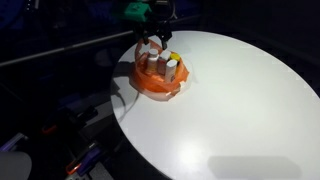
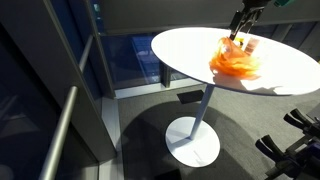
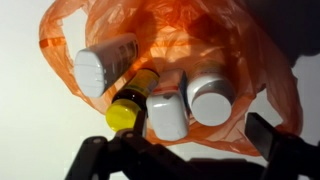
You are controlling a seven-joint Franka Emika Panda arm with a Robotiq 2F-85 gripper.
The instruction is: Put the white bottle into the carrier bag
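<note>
The orange carrier bag (image 1: 150, 84) sits on the round white table, also in the other exterior view (image 2: 232, 63). In the wrist view the bag (image 3: 215, 25) lies open with several bottles inside: a white bottle (image 3: 103, 66) at the left, a dark bottle with a yellow cap (image 3: 124, 114), a white square-capped bottle (image 3: 167, 117) and a white round-capped bottle (image 3: 212, 98). My gripper (image 1: 155, 42) hangs just above the bag, also in the other exterior view (image 2: 240, 32). In the wrist view the gripper (image 3: 180, 140) is open and empty, its fingers on either side of the bag's near edge.
The white table (image 1: 240, 110) stands on a single pedestal (image 2: 200, 120) with a round base. Its edge runs close behind the bag. Dark railings and floor surround the table. Black equipment (image 2: 295, 145) stands at the lower right.
</note>
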